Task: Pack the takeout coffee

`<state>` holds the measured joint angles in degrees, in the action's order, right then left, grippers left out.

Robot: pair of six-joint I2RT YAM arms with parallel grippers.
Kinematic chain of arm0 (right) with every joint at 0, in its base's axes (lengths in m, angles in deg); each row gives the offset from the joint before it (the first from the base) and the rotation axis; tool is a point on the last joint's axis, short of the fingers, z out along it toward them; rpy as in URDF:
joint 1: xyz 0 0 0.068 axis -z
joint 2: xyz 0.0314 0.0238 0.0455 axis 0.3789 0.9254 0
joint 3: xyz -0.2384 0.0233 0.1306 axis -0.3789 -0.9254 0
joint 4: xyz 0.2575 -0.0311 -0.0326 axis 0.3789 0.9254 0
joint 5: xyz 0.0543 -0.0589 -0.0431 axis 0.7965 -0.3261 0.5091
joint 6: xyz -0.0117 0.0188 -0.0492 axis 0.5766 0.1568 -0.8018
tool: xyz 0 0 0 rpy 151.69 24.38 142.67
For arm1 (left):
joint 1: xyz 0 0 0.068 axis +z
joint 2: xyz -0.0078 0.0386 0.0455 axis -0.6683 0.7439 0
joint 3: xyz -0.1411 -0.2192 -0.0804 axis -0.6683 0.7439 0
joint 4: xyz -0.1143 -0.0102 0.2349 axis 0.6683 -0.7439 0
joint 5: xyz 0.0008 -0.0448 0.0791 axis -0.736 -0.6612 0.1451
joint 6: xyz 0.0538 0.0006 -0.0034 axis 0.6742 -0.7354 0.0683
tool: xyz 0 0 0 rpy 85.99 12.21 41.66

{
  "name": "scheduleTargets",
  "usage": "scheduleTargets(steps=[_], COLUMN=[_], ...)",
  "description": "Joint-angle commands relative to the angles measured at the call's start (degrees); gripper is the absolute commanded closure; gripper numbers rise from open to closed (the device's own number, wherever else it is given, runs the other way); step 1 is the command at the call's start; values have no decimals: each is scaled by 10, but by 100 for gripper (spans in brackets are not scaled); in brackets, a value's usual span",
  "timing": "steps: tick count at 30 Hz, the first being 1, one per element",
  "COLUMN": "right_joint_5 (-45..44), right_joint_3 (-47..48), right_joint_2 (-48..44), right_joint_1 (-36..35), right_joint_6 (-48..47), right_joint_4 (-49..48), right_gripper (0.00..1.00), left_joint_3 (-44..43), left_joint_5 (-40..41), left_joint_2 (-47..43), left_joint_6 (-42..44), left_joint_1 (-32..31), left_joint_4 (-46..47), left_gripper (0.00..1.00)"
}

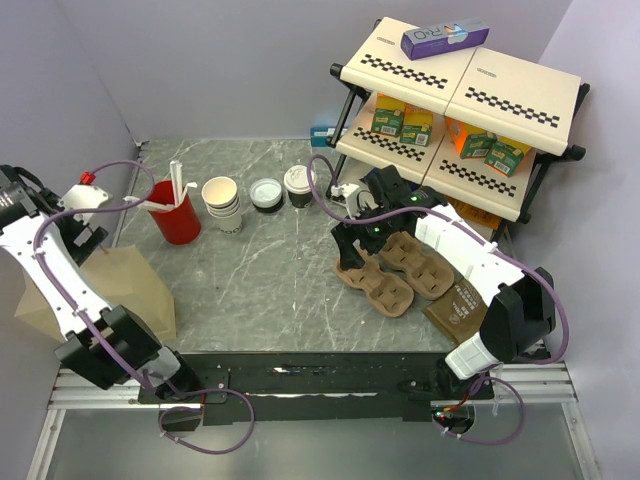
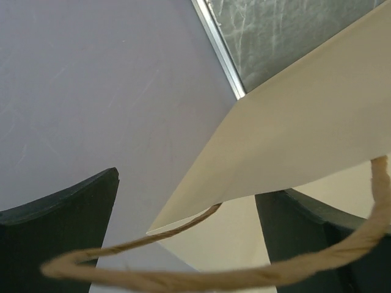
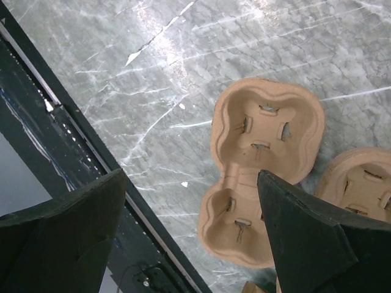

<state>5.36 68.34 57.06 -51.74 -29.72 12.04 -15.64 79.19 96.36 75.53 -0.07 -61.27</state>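
Top external: takeout coffee [image 1: 298, 185] stands upright and lidded at the back of the bench [image 1: 260, 280], well apart from both arms, so you've packed nothing yet. Right gripper [image 3: 190, 183] hovers wide open and empty over a pulp cup carrier [image 3: 241, 162]. Left gripper [image 2: 186, 189] is open at the paper bag [image 1: 125, 285]; the twine handle [image 2: 183, 278] loops across between its jaws, not pinched. Left for you, I'd judge: grab the cup, seat it in a carrier well, bag it.
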Motion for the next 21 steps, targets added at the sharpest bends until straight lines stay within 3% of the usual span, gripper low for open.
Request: scheduleTargets(steps=[1, 17, 21], right_joint_5=[3, 1, 2], right_joint_3=[8, 34, 39], right_joint_2=[6, 33, 42], right_joint_1=[0, -2, -5], right_joint_6=[1, -7, -5], right_joint_4=[-5, 5, 7], right_gripper=[6, 6, 6], left_joint_3=[7, 125, 136], left_joint_5=[-27, -72, -85], left_joint_2=[-6, -91, -105], left_joint_6=[-13, -42, -47], left_joint_1=[6, 5, 1], left_joint_4=[-18, -18, -17], left_gripper=[4, 38, 43])
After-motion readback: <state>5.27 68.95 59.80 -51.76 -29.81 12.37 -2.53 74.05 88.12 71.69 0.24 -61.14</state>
